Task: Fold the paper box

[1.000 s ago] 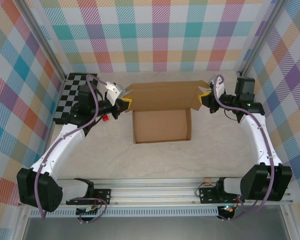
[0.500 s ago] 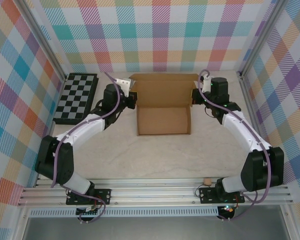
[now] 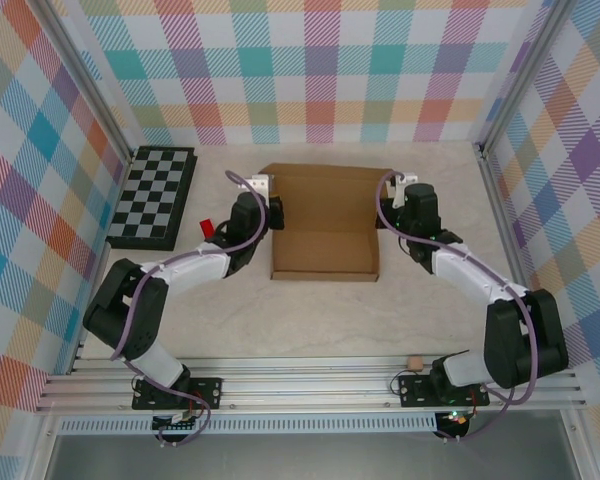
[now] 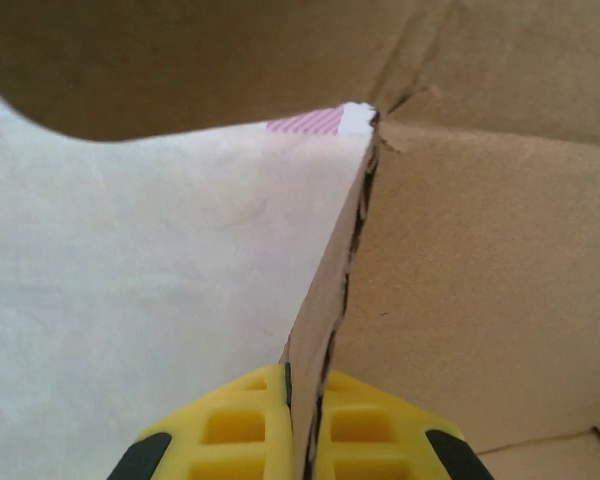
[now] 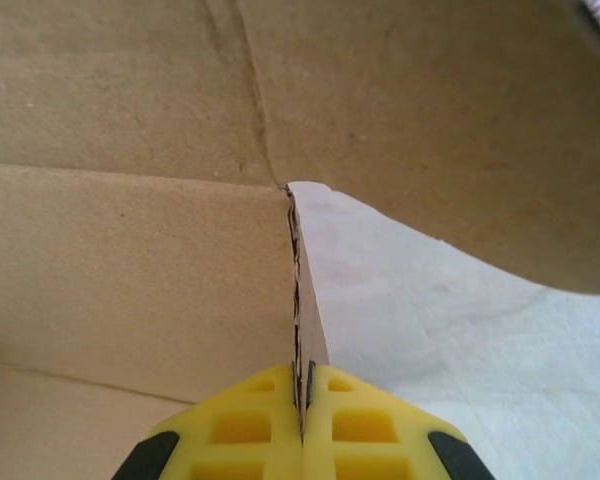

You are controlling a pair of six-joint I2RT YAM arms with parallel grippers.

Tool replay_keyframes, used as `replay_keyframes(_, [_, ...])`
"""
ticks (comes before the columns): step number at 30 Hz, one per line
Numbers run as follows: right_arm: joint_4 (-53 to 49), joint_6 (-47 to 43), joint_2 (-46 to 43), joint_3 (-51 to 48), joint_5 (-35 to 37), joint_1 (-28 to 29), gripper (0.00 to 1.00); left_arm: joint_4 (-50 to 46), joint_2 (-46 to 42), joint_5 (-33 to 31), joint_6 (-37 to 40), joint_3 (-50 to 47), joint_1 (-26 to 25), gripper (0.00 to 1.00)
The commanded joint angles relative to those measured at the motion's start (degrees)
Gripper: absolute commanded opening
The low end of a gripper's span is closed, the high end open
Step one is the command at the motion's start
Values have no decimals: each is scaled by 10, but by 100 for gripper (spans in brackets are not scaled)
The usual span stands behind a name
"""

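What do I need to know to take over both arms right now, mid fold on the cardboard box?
Left gripper: shut on the paper box, pinching its left side flap edge-on.
Right gripper: shut on the right side flap in the same way.
Box: lies between the two grippers; the chessboard sits apart at the far left.
Done: both side flaps gripped, appearing upright along their creases.
Left: finish the fold; the box is open on top, not yet closed.

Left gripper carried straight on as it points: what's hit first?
The paper box: the left gripper is shut on a flap, and the panel beyond that flap's crease probably lies dead ahead.
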Motion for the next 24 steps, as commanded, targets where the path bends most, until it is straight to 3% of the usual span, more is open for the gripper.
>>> replay_keyframes(1, [75, 1, -31, -41, -48, 34, 0, 110, -23, 62, -4, -38, -36, 0])
replay_keyframes(6, [84, 9, -71, -106, -32, 54, 0, 139, -49, 72, 5, -98, -44, 0])
replay_keyframes(16, [29, 27, -152, -189, -2, 76, 0, 114, -75, 42, -77, -146, -106, 0])
replay_keyframes(24, [-28, 71, -226, -250, 37, 100, 0, 153, -93, 3, -71, -233, -123, 0])
